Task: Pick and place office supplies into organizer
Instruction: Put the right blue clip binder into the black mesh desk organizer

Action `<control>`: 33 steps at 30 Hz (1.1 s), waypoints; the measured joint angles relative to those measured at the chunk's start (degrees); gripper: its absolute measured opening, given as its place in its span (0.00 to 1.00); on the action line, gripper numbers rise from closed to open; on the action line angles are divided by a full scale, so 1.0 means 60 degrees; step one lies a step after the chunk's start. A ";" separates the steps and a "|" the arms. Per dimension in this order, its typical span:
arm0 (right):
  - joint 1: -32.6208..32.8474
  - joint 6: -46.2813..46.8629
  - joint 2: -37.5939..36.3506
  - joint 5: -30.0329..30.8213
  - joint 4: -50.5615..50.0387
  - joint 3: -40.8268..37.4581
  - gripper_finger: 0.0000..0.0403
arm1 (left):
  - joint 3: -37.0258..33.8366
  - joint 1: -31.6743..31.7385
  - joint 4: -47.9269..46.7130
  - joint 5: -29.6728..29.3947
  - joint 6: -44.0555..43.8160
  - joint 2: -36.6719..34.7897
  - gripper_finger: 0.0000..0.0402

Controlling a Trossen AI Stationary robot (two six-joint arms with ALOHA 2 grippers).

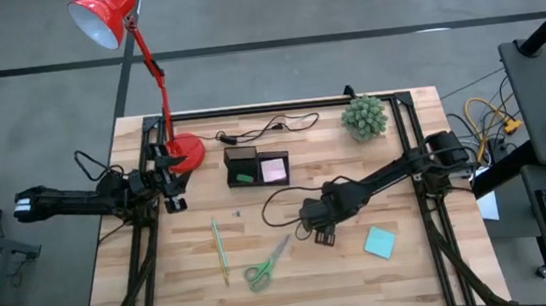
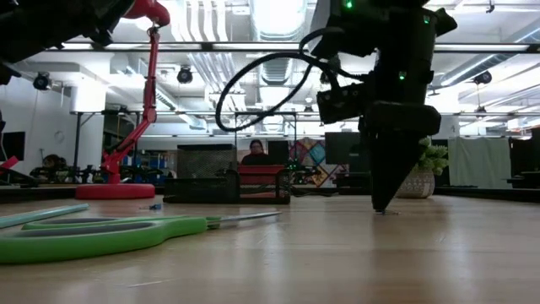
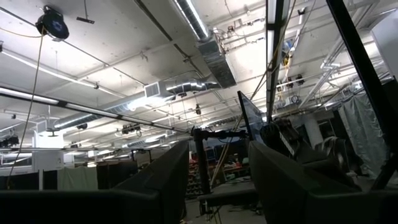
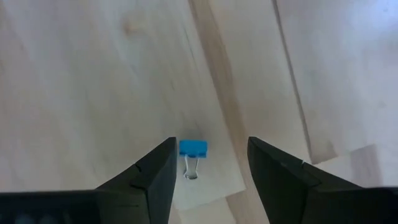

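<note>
My right end effector (image 4: 208, 163) points straight down at the wooden surface (image 4: 93, 74), with its two dark fingers apart and nothing between them yet. The small blue binder clip with silver wire handles (image 4: 192, 154) lies directly below, in the gap between my fingertips but closer to one finger than to the other. Its long axis, from blue body to wire loops, runs along the gap and not across it, so I judge the fingers would close on the two short sides of the blue body. In the low view the tips of this end effector (image 2: 381, 203) are almost at the surface. My right arm is clearly the nearer one; my left end effector (image 1: 170, 178) waits far off at the edge, near the red lamp's round base (image 1: 187, 153), fingers also apart and aimed up at the ceiling.

The black rectangular mesh organizer (image 1: 257, 165) stands beyond my right end effector, toward the lamp side. One compartment holds a pink square sticky pad (image 1: 275, 169), the other a small green piece (image 1: 244, 178). Outside it lie the teal square sticky pad (image 1: 379, 242) just beside me, the green-handled scissors (image 1: 266, 265) and the thin green pencil (image 1: 219, 251) farther away.
</note>
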 joint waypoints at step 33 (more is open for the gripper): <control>0.0001 -0.0037 0.0011 -0.0226 0.0312 -0.0301 0.20 | 0.0000 0.0000 -0.0007 0.0000 0.0000 0.0000 0.39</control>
